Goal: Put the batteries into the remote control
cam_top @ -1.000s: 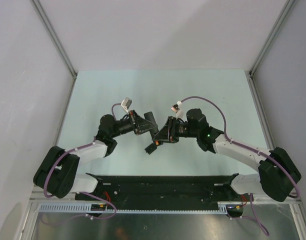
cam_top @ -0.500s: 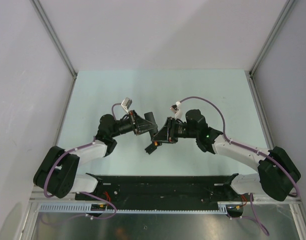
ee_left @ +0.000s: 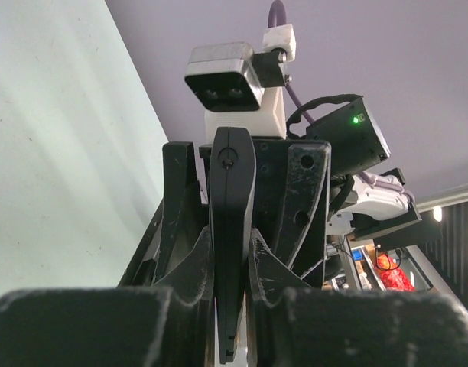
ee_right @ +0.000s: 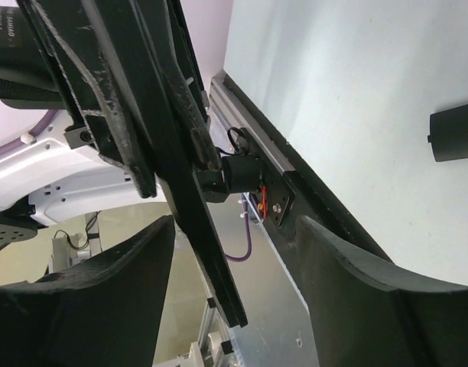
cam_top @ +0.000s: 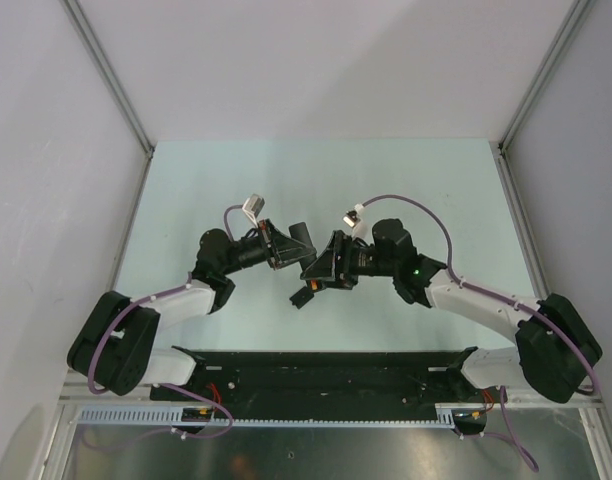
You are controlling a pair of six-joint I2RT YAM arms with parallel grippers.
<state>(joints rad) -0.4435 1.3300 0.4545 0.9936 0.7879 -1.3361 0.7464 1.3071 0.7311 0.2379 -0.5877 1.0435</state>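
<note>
The pale green table [cam_top: 186,180] carries everything. The left arm [cam_top: 176,300] reaches in from 8 o'clock and the right arm [cam_top: 486,305] from 4 o'clock, and their heads meet nose to nose above the middle of the table.

The left gripper [cam_top: 289,245] is closed narrow on the remote control [ee_left: 232,222]. Its own camera shows the slim black bar pinched on edge between the two fingers and sticking out towards 12 o'clock. The right gripper [cam_top: 319,266] faces it with its fingers [ee_right: 372,290] spread wide. The bar runs slantwise through the gap between them, and I cannot tell whether it touches either one.

A short black piece [ee_right: 456,132], which I take to be the remote's cover, lies flat on the table. It sits apart from both grippers, at about 6 o'clock from where they meet in the overhead view. I cannot pick out the batteries in any view. A reddish speck beside that piece in the overhead view is too small to name.

As I judge it, the right gripper has just let go of a battery set in the remote. The remote is held up off the table with its cover apparently off, and no battery is in hand. Next, the right gripper could close on the bar's free end to steady it or take it over. Otherwise it has to back out without knocking the bar and go for any battery still left to load. The left grip should stay firm either way.
</note>
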